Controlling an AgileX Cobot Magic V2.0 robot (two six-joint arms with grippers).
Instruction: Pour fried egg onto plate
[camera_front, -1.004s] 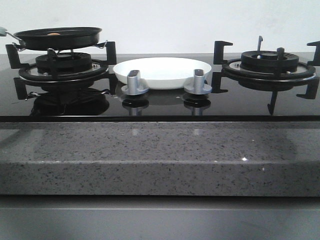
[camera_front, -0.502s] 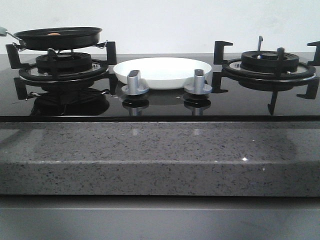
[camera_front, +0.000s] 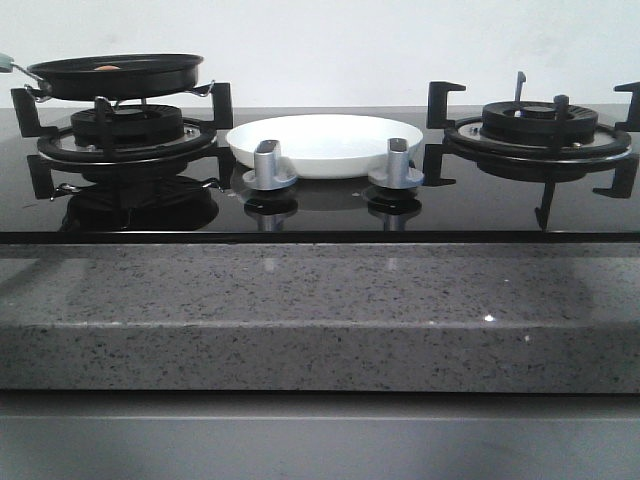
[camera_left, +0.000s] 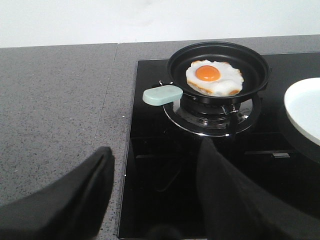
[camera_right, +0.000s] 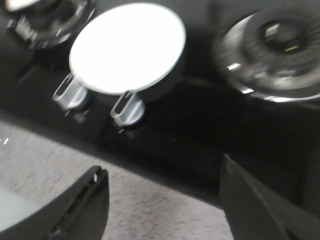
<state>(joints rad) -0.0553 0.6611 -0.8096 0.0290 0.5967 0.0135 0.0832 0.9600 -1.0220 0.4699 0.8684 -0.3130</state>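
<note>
Nothing poured yet: fried egg (camera_left: 214, 78) sits in the black pan (camera_left: 255, 65) on the burner at ten o'clock, plate (camera_front: 325, 142) bare at centre. My left gripper (camera_left: 155, 192) and right gripper (camera_right: 165, 200) are both partly open, holding nothing. Grasping the pan handle (camera_left: 162, 95) looks next.

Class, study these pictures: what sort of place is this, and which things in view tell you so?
Most likely a kitchen cooktop, perhaps a mock-up. A black glass gas hob with burners is set in a speckled stone counter, a frying pan holds a fried egg, and a white plate waits between the burners.
</note>
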